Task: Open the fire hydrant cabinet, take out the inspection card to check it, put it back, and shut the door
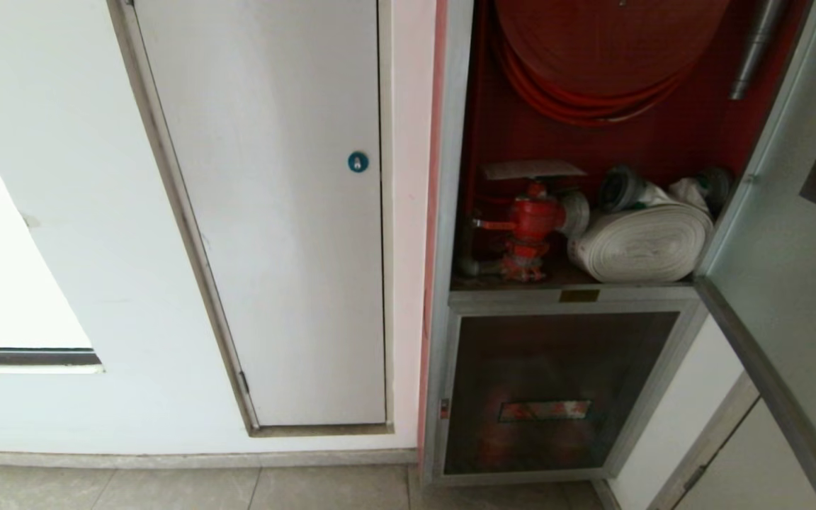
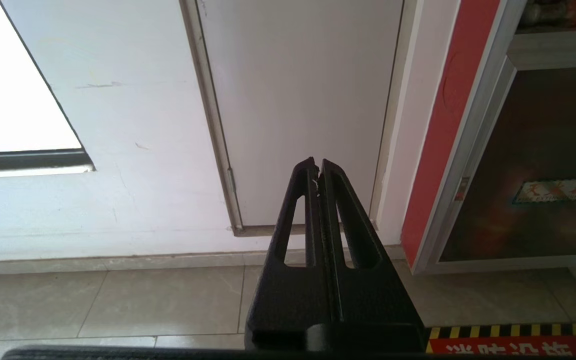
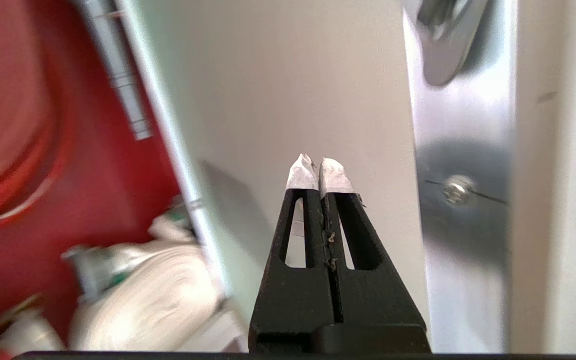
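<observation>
My right claw (image 3: pixel 320 172) is clenched tight, its two white-taped tips pressed together with nothing between them. It hangs in front of the inner face of the door (image 3: pixel 288 90), which stands swung open; I cannot tell whether the tips touch the panel. Just beyond the claw on one side runs the door's silver frame strip with a screw (image 3: pixel 457 191) and a shiny metal handle (image 3: pixel 443 35). On the claw's other side, past the door's hinge edge, lies the red inside of the fire hydrant cabinet (image 3: pixel 18 100), with the red hose reel (image 1: pixel 606 49) high up and the rolled white hose (image 3: pixel 158 300) lower down, both blurred in my wrist view.

From my head view neither claw shows. The inspection card (image 1: pixel 532 169) lies flat on top of the red valve (image 1: pixel 532 223), inside the cabinet and well apart from my right claw. The rolled white hose lies just beside the valve. Below that shelf sits the smaller lower glass door (image 1: pixel 557 389), closed.

My left claw (image 2: pixel 318 167) is also clenched and empty, held low over the tiled floor (image 2: pixel 118 300), pointing at the plain white door (image 2: pixel 298 100) beside the cabinet's red-edged frame.
</observation>
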Motion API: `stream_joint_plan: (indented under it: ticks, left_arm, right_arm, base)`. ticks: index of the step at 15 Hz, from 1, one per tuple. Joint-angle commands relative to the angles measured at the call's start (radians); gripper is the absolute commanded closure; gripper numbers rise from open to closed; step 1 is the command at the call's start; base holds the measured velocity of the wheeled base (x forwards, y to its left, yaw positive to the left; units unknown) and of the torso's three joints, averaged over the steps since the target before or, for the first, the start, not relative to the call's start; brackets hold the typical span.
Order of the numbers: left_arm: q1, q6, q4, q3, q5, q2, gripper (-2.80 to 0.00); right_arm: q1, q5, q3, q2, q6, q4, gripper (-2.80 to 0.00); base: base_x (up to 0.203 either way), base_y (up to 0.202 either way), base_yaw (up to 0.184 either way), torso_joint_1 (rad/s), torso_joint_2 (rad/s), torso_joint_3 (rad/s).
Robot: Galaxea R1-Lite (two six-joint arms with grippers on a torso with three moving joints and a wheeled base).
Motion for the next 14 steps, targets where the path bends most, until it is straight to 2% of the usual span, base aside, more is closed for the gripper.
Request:
stream_joint_plan:
  ticks: [1,4,8,10,14]
  left_arm:
    - [0.0,0.001,-0.001,0.006,0.0,0.0,0.0]
    - [0.0,0.0,-0.001,0.006,0.0,0.0,0.0]
    - [0.0,-0.001,-0.001,0.006,0.0,0.0,0.0]
    - [0.0,0.0,-0.001,0.006,0.0,0.0,0.0]
    - [0.0,0.001,-0.001,0.006,0.0,0.0,0.0]
  right_arm:
    - [-0.05,-0.005,-0.003,-0.081,-0.002,0.051,0.0]
    - [-0.102,-0.006,-0.003,-0.145,-0.002,0.129,0.0]
    - [-0.117,-0.004,-0.02,-0.21,0.005,0.267,0.0]
    - [-0.131,-0.003,-0.023,-0.205,0.008,0.282,0.0]
    - [-0.218,0.015,-0.053,-0.131,0.042,0.336,0.0]
  base:
    - [0.0,0.0,0.0,0.0,0.0,0.0]
    - [0.0,0.0,0.0,0.0,0.0,0.0]
    - [0.0,0.0,0.0,0.0,0.0,0.0]
    - [0.0,0.0,0.0,0.0,0.0,0.0]
    - [0.0,0.0,0.0,0.0,0.0,0.0]
